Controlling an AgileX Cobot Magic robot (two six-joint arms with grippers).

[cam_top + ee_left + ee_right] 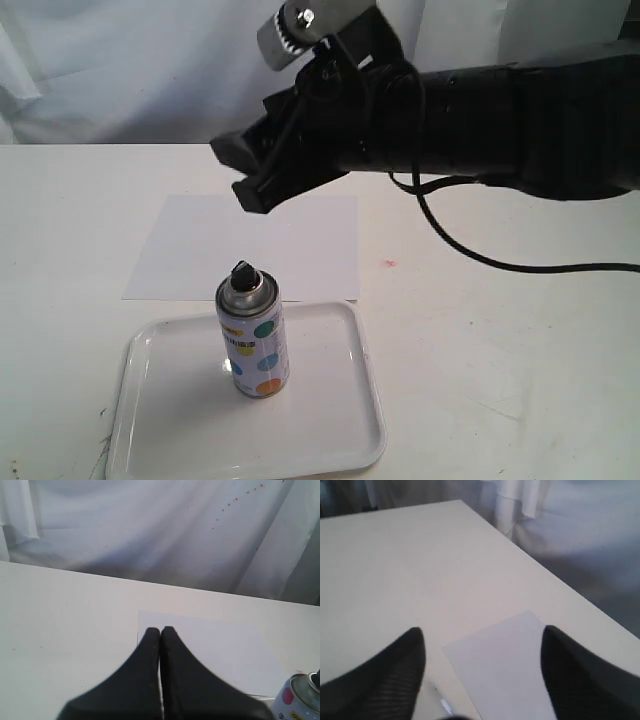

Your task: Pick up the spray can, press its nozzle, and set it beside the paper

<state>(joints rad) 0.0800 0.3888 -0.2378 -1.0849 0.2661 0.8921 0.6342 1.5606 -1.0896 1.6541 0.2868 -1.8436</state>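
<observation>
Exterior view: spray can (253, 338) stands upright inside white tray (330, 440), near the tray's far-middle, with black nozzle (243, 272) on top. Paper (250, 245) lies flat on the table (520, 360) just behind the tray. Its near edge meets the tray's far rim; can't tell if they touch or overlap. Right gripper (238, 175) hangs in the air over the paper's far part, above and behind the can, touching nothing. Its arm comes in from the right and hides part of the cloth backdrop (120, 70). A black cable (480, 255) droops from the arm over the table. Left arm is not in this view.

Right wrist view: right gripper (482, 640) has its fingers spread wide with nothing between them, and a paper (505, 670) corner lies below. No can is visible here.

Left wrist view: left gripper (160, 630) has its fingers pressed together and holds nothing. Paper (215, 650) lies beyond the tips. Spray can (297, 700) is cut off at the frame corner, showing the silver shoulder and a bit of the nozzle (315, 678).
</observation>
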